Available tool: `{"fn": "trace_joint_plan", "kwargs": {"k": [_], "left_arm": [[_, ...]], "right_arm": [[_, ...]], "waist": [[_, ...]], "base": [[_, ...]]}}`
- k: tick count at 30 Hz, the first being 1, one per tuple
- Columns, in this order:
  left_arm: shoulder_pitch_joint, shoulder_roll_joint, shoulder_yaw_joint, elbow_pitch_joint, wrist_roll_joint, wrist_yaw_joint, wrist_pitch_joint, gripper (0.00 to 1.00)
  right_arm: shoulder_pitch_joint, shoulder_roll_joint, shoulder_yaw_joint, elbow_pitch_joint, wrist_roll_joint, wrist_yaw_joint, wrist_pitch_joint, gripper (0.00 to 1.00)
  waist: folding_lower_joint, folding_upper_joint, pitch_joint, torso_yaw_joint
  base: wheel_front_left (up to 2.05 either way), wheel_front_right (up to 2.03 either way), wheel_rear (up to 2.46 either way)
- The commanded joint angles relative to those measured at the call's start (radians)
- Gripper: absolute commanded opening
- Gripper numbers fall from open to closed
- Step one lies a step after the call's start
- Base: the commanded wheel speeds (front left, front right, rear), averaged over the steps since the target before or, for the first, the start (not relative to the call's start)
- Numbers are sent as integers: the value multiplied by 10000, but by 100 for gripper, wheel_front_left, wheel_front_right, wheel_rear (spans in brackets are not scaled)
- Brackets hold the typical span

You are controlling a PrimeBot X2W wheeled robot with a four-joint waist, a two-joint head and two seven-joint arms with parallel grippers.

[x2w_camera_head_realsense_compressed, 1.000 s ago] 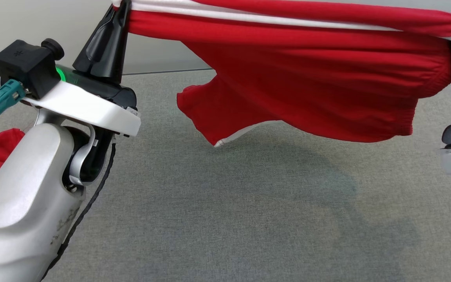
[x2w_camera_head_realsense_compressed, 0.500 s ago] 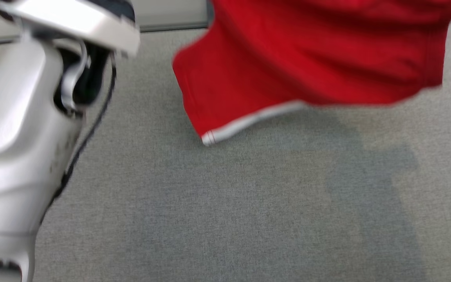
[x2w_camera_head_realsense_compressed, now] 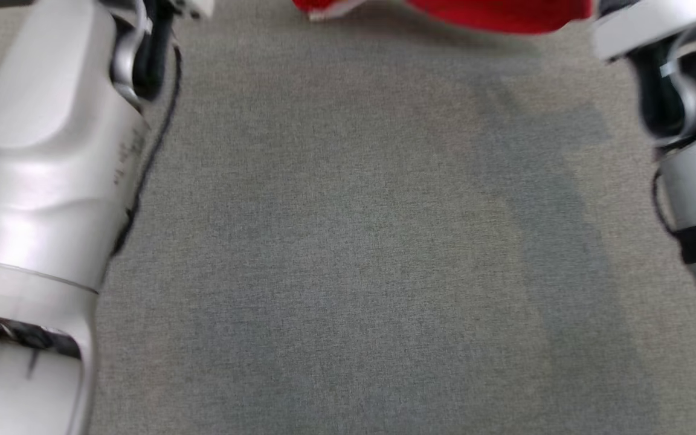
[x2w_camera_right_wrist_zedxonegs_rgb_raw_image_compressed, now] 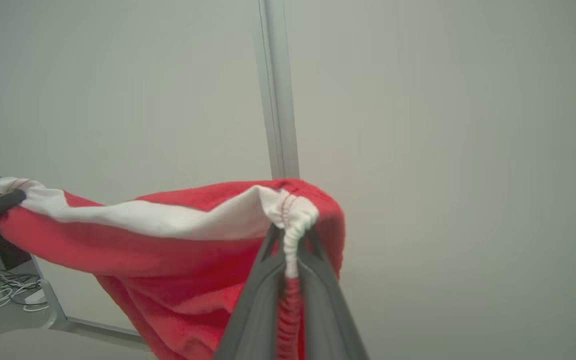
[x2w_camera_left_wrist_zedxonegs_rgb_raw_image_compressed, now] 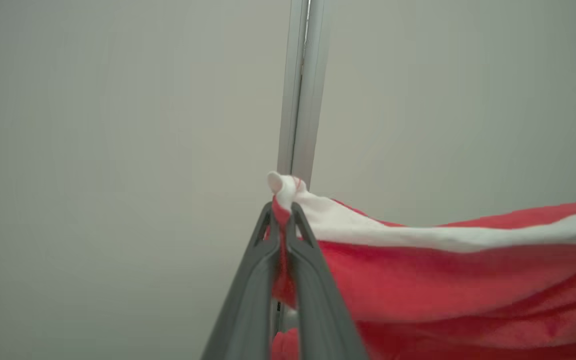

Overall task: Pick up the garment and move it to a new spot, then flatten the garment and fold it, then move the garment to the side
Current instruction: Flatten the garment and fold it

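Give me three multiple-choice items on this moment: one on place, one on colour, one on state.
1. In the head view, where does the garment show?
A) middle of the picture
B) bottom edge
C) top edge

2. What colour is the band along the garment's held edge?
A) white
B) black
C) yellow

3. How do the left gripper and right gripper stand?
A) both open
B) both shut on the garment
C) one open, one shut

Answers:
1 C: the red cloth shows at the top edge, with bare grey surface below it.
2 A: both wrist views show a white band running along the red cloth between the grippers.
3 B: in each wrist view the two fingers are pinched together with a bunched corner of cloth between them.
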Motion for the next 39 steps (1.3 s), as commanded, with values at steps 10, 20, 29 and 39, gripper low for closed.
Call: {"fn": "trace_joint_plan", "kwargs": {"k": [10,20,29,39], "left_arm": [[2513,-649,1081,1827,18,-450,-29,0],[5309,-799,2374,-59,1032,-624,-29,0],[8991,-822,3460,-2794,2023,-642,-30,0],[12257,-778,3598,-5182,2018,-188,267,0]], "right_arm": [[1229,885,1537,3288,973,-14,-1216,0],[4242,203,1895,1283,1212,-11,-1377,0],[8103,-167,1156,-1602,458,-12,-1381,0],[11463,-195,140,-4286,-220,-20,-639,0]], "waist": [[0,0,477,100],[0,0,-330,174],[0,0,-1797,127],[0,0,-3011,-29]], "base": [[0,0,0],[0,0,0],[0,0,0],[0,0,0]]}}
